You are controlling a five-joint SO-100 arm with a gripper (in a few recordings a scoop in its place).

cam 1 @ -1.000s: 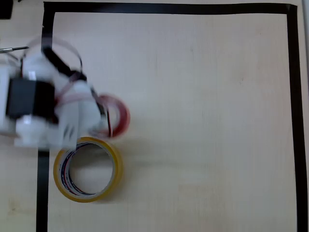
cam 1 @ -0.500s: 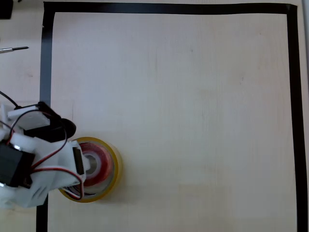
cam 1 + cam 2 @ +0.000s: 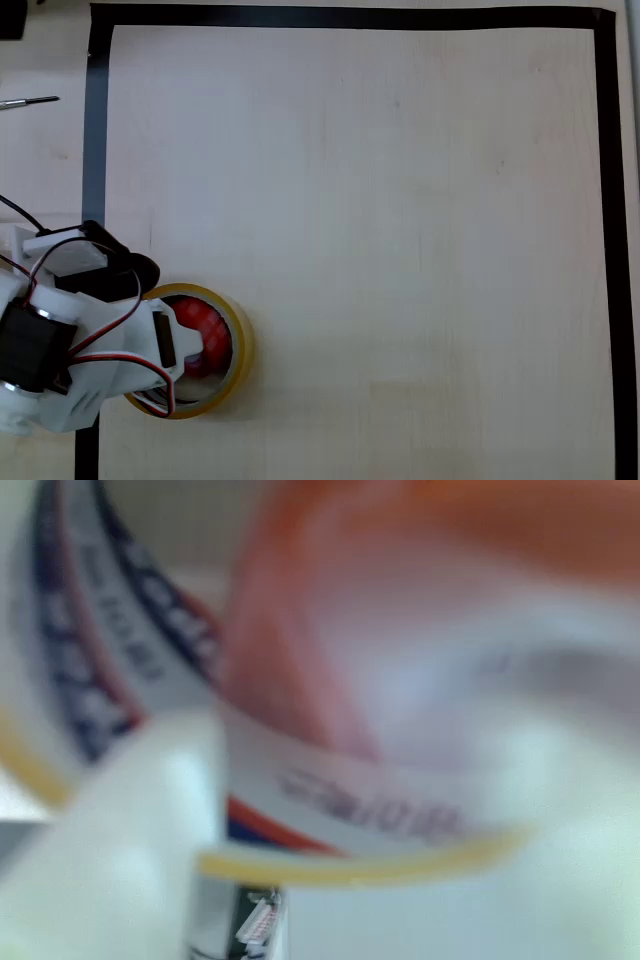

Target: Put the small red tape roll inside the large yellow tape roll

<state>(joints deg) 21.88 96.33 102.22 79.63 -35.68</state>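
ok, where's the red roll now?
Overhead view, lower left: the small red tape roll sits inside the large yellow tape roll, by the black tape border.

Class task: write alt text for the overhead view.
A white robot arm's gripper reaches into a large yellow tape roll, where a small red tape roll sits, on a pale wooden table bordered with black tape.

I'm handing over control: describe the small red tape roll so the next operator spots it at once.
In the overhead view, find the black tape border at the left of the wooden table and follow it down to the white arm. Beside the arm sits the large yellow tape roll; the small red tape roll lies inside its hole, the only red ring there.
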